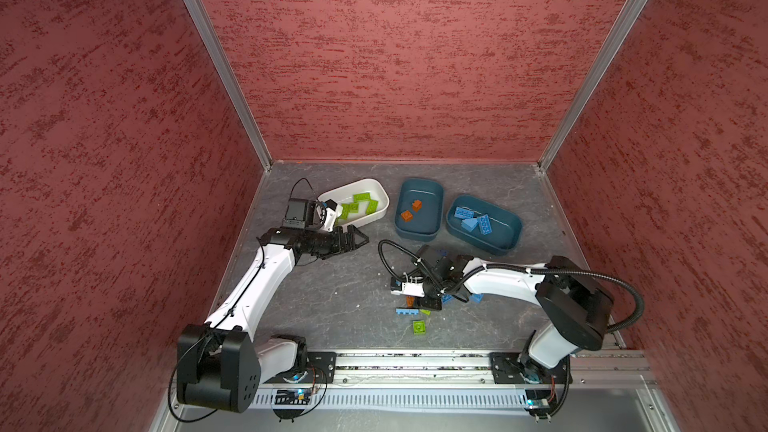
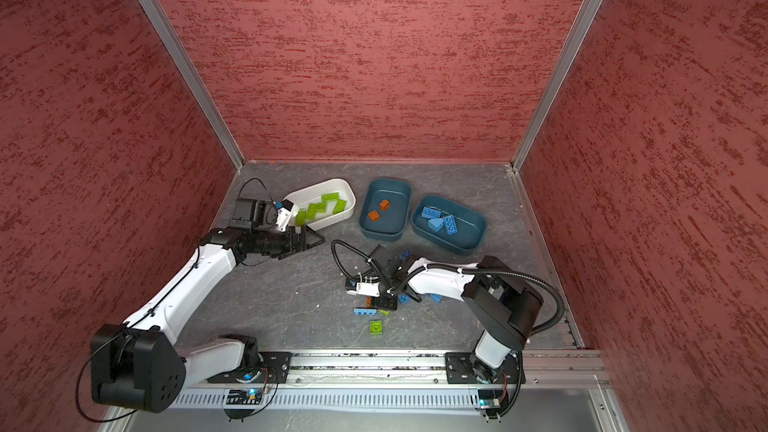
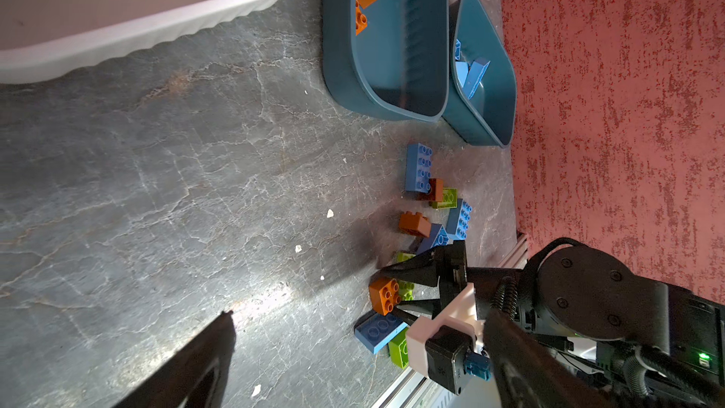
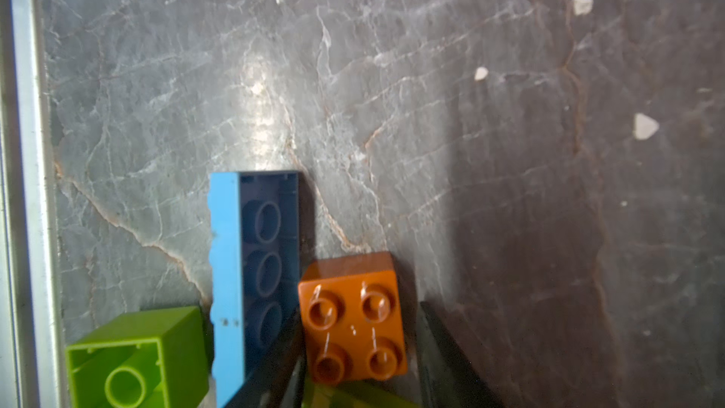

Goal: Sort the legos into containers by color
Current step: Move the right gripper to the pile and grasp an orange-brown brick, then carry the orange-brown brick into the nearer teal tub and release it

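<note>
Your right pincer [image 3: 389, 289] straddles the orange brick [image 4: 353, 319] on the surface [image 4: 353, 111], can't tell if it's pinching; blue brick [image 4: 251, 268] lies just beside it. Your left pincer [image 1: 360, 235] is spread wide, white tub [image 1: 385, 205] just beside it

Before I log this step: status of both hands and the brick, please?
Left hand open, beside white tub. Right hand astride orange brick, grip not confirmed. Blue brick tight against it.

blue brick [image 4: 235, 268] seemingly tight against orange brick [image 4: 353, 319]
</note>
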Controlling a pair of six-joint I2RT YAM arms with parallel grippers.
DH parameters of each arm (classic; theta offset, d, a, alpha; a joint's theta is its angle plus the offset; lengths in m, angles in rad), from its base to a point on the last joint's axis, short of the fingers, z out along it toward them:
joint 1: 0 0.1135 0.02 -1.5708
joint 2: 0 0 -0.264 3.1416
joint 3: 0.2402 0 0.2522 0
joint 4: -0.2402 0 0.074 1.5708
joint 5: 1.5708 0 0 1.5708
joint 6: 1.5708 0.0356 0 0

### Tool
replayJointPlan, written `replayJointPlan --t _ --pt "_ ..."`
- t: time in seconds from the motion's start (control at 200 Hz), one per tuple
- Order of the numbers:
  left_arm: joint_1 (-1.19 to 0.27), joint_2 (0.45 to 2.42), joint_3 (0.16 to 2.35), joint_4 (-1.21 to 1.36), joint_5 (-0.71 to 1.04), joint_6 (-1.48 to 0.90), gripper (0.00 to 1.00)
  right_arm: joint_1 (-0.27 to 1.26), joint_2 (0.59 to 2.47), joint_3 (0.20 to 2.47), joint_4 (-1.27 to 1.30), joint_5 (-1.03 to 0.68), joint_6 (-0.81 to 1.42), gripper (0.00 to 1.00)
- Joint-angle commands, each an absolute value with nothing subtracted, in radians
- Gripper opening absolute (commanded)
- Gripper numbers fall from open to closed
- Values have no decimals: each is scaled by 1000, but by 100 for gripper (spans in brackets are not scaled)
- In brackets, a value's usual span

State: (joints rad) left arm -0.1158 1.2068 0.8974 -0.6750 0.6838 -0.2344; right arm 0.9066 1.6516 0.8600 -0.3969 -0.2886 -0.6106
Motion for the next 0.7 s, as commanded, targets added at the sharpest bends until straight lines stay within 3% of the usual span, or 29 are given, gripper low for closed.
replayJointPlan --t 0.0,0.281,0.436,0.696 --pt "-107 1191 888 -684 676 -213 99 914 1667 897 -380 -311 -632 43" --pt "-108 1187 887 -690 674 -210 99 911 1647 931 -383 -335 -594 24" --pt "-107 1186 891 -676 688 -221 99 859 1526 929 -394 -311 -557 22" --pt "-126 1199 889 -605 721 -273 99 582 1484 1037 -368 -227 -610 22"
